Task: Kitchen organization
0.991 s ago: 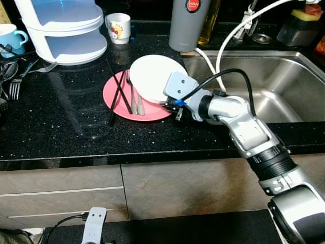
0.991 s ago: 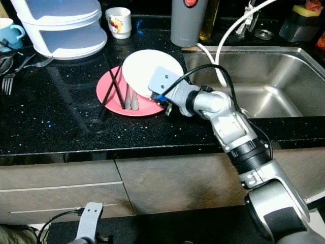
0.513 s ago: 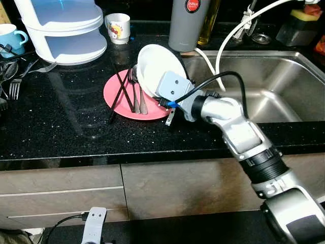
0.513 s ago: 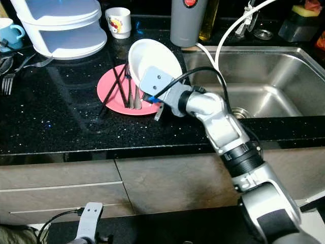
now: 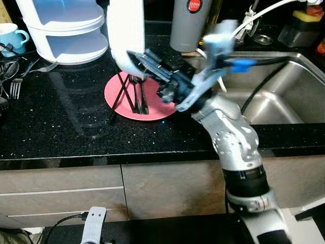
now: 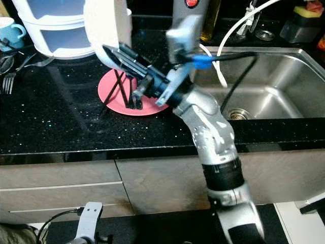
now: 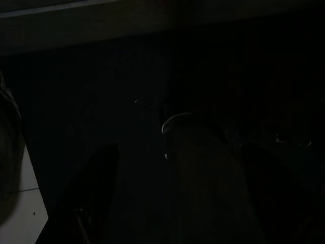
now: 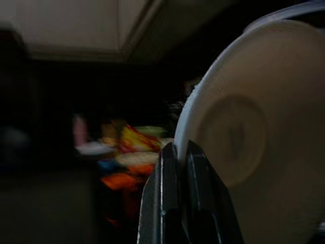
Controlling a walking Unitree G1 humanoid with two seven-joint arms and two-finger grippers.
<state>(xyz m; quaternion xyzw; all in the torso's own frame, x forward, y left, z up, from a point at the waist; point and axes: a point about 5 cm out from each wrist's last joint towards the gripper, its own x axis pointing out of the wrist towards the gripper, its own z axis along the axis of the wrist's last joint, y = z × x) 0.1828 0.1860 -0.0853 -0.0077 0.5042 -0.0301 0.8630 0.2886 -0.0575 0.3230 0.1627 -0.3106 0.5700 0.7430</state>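
White plate (image 5: 125, 31) held on edge in my right gripper (image 5: 133, 57), raised above the pink plate (image 5: 118, 99).

From the head views I see the white plate upright over the black counter (image 5: 61, 127), its rim clamped between the two black fingers; below it the pink plate carries chopsticks (image 5: 120, 96) and spoons (image 5: 142, 101). The right wrist view adds the close detail: both fingers (image 8: 168, 193) pinched on the rim of the plate's underside, foot ring facing the camera. Outward lie the white tiered container (image 5: 63, 30), a blue mug (image 5: 11, 35), forks (image 5: 14, 87), a grey flask (image 5: 189, 23) and the steel sink (image 5: 277, 86). My left wrist view is very dark; I cannot tell that gripper's jaws.
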